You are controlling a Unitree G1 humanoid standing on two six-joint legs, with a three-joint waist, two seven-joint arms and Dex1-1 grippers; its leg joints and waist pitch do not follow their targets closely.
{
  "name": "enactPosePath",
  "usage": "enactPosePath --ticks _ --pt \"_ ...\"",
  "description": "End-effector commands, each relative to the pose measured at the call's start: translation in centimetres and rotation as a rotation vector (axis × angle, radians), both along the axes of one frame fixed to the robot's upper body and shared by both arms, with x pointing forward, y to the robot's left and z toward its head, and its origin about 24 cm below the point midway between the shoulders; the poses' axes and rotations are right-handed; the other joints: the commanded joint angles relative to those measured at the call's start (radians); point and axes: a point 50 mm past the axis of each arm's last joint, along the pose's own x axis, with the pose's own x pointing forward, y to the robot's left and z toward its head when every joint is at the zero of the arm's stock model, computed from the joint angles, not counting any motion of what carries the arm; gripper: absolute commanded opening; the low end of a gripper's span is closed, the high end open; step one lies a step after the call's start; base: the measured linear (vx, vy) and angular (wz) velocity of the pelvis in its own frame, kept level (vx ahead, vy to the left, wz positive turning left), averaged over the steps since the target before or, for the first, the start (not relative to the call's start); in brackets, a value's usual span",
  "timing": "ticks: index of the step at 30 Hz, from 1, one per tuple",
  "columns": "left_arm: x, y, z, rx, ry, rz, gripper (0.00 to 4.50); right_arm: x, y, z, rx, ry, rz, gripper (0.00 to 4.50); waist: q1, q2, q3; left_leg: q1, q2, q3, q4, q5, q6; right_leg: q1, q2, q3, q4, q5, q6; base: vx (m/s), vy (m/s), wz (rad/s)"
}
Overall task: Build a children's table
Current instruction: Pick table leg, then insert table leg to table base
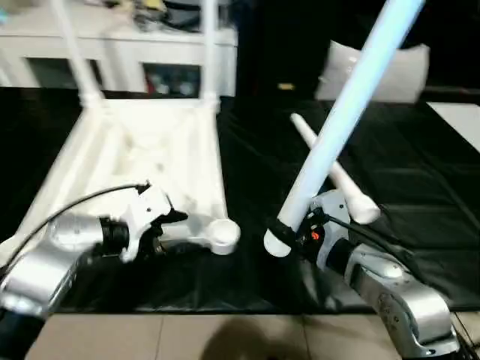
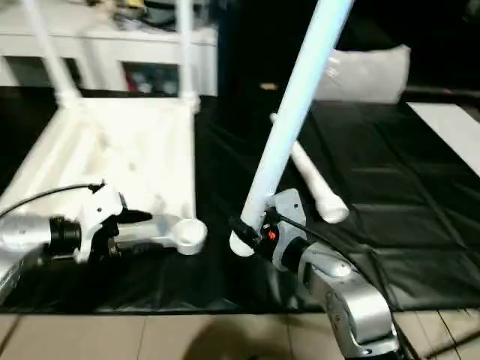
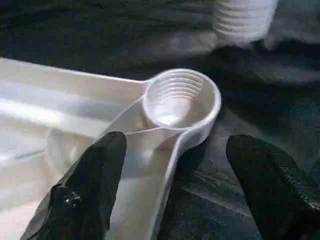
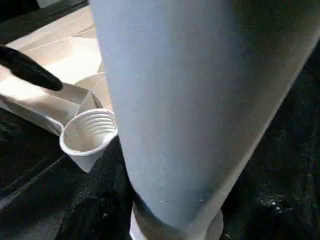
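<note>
From the head, the right gripper point(image 1: 289, 234) pinches a tilted leg point(image 1: 345, 112) just right of the tabletop's point(image 1: 150, 157) empty corner socket point(image 1: 223, 234); at the left wrist, spread fingers point(image 3: 85, 190) straddle that socket's rim.

table top point(image 1: 150, 161): all white, ribbed | legs point(image 1: 352, 105): white, bluish cast on raised one | cloth point(image 1: 420, 172): black, from 12 to 5 o'clock | fingers point(image 3: 85, 195): black | forearms point(image 1: 397, 292): silver

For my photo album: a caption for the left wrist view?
Open black jaws straddle the white plastic tabletop's round threaded corner socket.
</note>
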Motion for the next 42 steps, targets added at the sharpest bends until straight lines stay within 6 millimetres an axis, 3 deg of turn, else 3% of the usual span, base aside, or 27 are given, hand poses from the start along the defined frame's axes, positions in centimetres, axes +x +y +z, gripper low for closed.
enactPosePath --ticks 1,3,5,6,8,10,12,13,16,18,21,25,28,36,39,42 --pt "0.4 0.4 -0.2 0.051 0.002 -0.028 3.28 0.1 0.1 0.6 0.005 -0.020 0.017 1.91 0.002 0.006 -0.053 -0.006 0.062 -0.013 -0.101 -0.284 -0.003 0.035 -0.085 0.053 -0.076 -0.421 -0.096 0.000 0.000 0.00" --pt "0.8 0.7 -0.3 0.043 0.026 -0.021 3.12 0.1 0.1 0.7 0.001 -0.024 0.018 1.91 0.006 0.012 -0.055 0.000 0.061 -0.008 -0.099 -0.274 -0.004 0.030 -0.081 0.054 -0.073 -0.389 -0.111 0.000 0.000 0.00" --pt "0.9 0.8 -0.3 0.029 0.042 -0.023 3.00 0.1 0.1 0.7 -0.001 -0.026 0.019 1.91 0.006 0.009 -0.058 -0.006 0.065 -0.004 -0.099 -0.248 -0.007 0.037 -0.080 0.054 -0.064 -0.329 -0.137 0.000 0.000 0.00" --pt "0.9 0.9 -0.4 0.032 0.051 -0.038 2.89 0.0 0.2 0.7 0.002 -0.026 0.021 1.91 0.007 0.013 -0.059 0.000 0.068 -0.001 -0.101 -0.288 -0.012 0.029 -0.078 0.052 -0.063 -0.342 -0.148 0.000 0.000 0.00" --pt "0.9 1.1 -0.5 0.041 0.063 -0.043 2.82 0.0 0.2 0.8 0.007 -0.026 0.022 1.91 0.006 0.013 -0.066 -0.002 0.065 0.001 -0.098 -0.284 -0.019 0.032 -0.077 0.054 -0.060 -0.322 -0.152 0.031 -0.008 0.02" --pt "0.8 1.6 -0.6 0.059 0.083 -0.052 2.67 -0.2 0.2 0.8 0.015 -0.023 0.024 1.91 0.009 0.010 -0.073 -0.011 0.065 0.006 -0.094 -0.192 -0.009 0.036 -0.073 0.056 -0.048 -0.192 -0.179 0.062 -0.021 0.04" --pt "0.8 1.8 -0.7 0.061 0.087 -0.052 2.40 -0.2 0.2 0.7 0.014 -0.022 0.024 1.91 0.010 0.008 -0.074 -0.014 0.063 0.008 -0.091 -0.180 -0.005 0.035 -0.073 0.056 -0.049 -0.216 -0.182 0.057 -0.038 0.04" --pt "0.9 1.9 -0.8 0.060 0.087 -0.054 2.40 -0.3 0.2 0.7 0.014 -0.022 0.025 1.91 0.011 0.004 -0.078 -0.023 0.059 0.011 -0.085 -0.140 -0.005 0.041 -0.075 0.057 -0.050 -0.222 -0.179 0.053 -0.046 0.02" --pt "0.9 2.0 -0.9 0.058 0.091 -0.056 2.12 -0.3 0.3 0.7 0.017 -0.021 0.026 1.91 0.013 0.003 -0.084 -0.034 0.058 0.013 -0.077 -0.057 -0.003 0.044 -0.073 0.058 -0.038 -0.135 -0.188 0.000 0.000 0.00" --pt "0.9 2.1 -1.1 0.062 0.097 -0.063 1.97 -0.4 0.5 0.7 0.020 -0.021 0.028 1.91 0.014 0.004 -0.084 -0.035 0.059 0.015 -0.076 -0.045 0.000 0.043 -0.070 0.054 -0.035 -0.112 -0.199 0.000 0.000 0.00" --pt "0.8 2.2 -1.3 0.069 0.103 -0.065 1.75 -0.4 0.5 0.7 0.021 -0.021 0.031 1.91 0.013 0.005 -0.078 -0.034 0.063 0.015 -0.080 -0.089 -0.009 0.041 -0.071 0.052 -0.043 -0.194 -0.185 0.000 0.000 0.00" --pt "0.8 2.5 -1.3 0.081 0.110 -0.060 1.49 -0.4 0.5 0.7 0.024 -0.022 0.035 1.91 0.012 0.005 -0.072 -0.028 0.065 0.015 -0.084 -0.157 -0.019 0.032 -0.070 0.051 -0.058 -0.340 -0.141 0.000 0.000 0.00" --pt "0.8 2.7 -1.3 0.081 0.113 -0.060 1.25 -0.5 0.4 0.7 0.022 -0.022 0.034 1.91 0.014 0.005 -0.072 -0.026 0.066 0.018 -0.084 -0.169 -0.022 0.028 -0.069 0.050 -0.061 -0.373 -0.126 0.000 0.000 0.00" --pt "0.7 3.2 -1.4 0.086 0.115 -0.052 0.73 -0.4 0.4 0.7 0.021 -0.025 0.035 1.91 0.015 0.006 -0.077 -0.029 0.068 0.022 -0.082 -0.133 -0.026 0.033 -0.068 0.051 -0.047 -0.252 -0.165 0.000 0.000 0.00" --pt "0.8 3.1 -1.4 0.067 0.100 -0.039 0.42 -0.3 0.5 0.8 0.023 -0.029 0.034 1.91 0.016 0.006 -0.076 -0.029 0.068 0.022 -0.082 -0.140 -0.027 0.033 -0.068 0.050 -0.048 -0.269 -0.163 0.000 0.000 0.00" --pt "1.0 1.7 -1.6 0.008 0.080 -0.043 0.25 0.1 0.7 1.4 0.042 -0.054 0.023 1.91 0.016 0.007 -0.075 -0.028 0.070 0.021 -0.083 -0.151 -0.031 0.032 -0.070 0.049 -0.050 -0.292 -0.158 0.000 0.000 0.00"
